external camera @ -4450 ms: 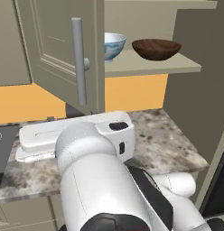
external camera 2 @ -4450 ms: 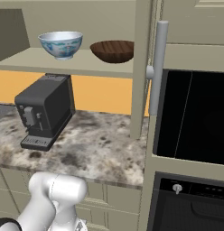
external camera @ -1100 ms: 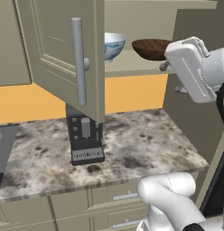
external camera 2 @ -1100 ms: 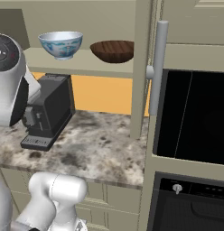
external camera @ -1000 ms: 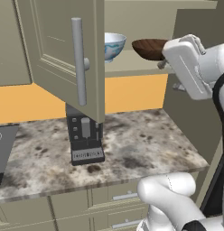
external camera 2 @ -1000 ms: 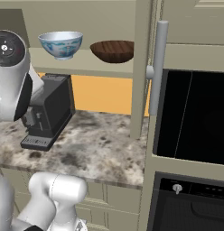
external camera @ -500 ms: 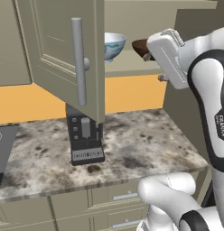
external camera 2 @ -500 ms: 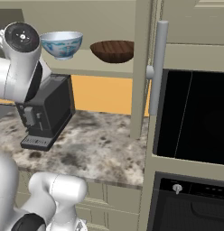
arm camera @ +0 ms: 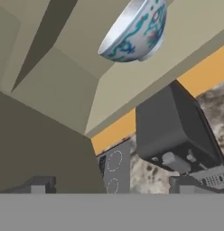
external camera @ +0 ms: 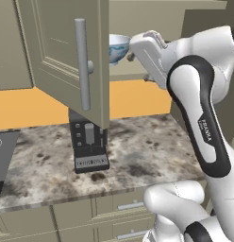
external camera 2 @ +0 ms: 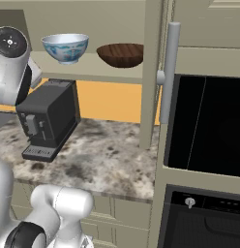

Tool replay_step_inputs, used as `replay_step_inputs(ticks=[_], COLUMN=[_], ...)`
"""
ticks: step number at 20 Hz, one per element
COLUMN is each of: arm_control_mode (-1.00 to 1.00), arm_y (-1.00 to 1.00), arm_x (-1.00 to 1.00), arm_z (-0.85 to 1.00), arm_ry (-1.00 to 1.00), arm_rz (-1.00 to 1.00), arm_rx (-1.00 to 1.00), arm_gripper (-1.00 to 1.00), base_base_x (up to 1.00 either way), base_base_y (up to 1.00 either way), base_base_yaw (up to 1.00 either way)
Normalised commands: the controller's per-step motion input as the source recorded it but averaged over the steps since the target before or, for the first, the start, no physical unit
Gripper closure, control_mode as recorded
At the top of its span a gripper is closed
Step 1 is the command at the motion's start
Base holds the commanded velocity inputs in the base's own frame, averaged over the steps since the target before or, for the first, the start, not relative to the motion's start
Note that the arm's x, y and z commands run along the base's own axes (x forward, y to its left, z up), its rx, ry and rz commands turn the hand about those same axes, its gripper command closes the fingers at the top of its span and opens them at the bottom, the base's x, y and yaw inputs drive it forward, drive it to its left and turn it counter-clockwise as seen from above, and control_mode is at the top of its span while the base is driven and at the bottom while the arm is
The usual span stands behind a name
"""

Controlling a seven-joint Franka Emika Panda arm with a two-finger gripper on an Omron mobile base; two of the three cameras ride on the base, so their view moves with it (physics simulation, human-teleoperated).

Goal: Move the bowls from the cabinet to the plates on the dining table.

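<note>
Your arm has swung up from low in front of the base and across toward the open cabinet [external camera: 57, 52]; half a second ago the hand hung in front of the brown bowl, and now it sits just beside the white bowl with blue pattern [external camera 2: 65, 47]. The bowls themselves have not shifted.

Your gripper [arm camera: 109, 186] has its jaws spread wide with nothing between them; in the hand view the two finger tips rise far apart at the bottom, and the white bowl [arm camera: 134, 30] sits high in that tilted view, not yet between them.

Both bowls are on the cabinet shelf [external camera 2: 93, 71]: the white one to the left in the right base view, the dark brown bowl [external camera 2: 121, 55] beside it, apart from it and upright. Below them the coffee machine [external camera 2: 47, 118] stands on the stone counter [external camera 2: 102, 155].

So the task is barely begun, as I judge it. No bowl is lifted or moved. You have the reach for the first bowl under way; the grasp, the drive to the dining table, the placing on a plate, and the whole second bowl remain.
</note>
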Motion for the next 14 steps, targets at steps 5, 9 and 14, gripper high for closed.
replay_step_inputs(ticks=[5, 9, 14], arm_control_mode=[-1.00, -1.00, -1.00], arm_y=[0.27, 0.14, 0.36], arm_x=[0.25, 0.37, 0.07], arm_z=[-0.01, -0.03, 0.01], arm_ry=[-0.07, -0.07, -0.03], arm_rz=[0.07, 0.09, 0.13], arm_rx=[0.00, 0.00, 0.05], arm_gripper=[-1.00, -1.00, -1.00], base_base_x=[0.00, 0.00, 0.00], base_base_y=[0.00, 0.00, 0.00], base_base_yaw=[0.00, 0.00, 0.00])
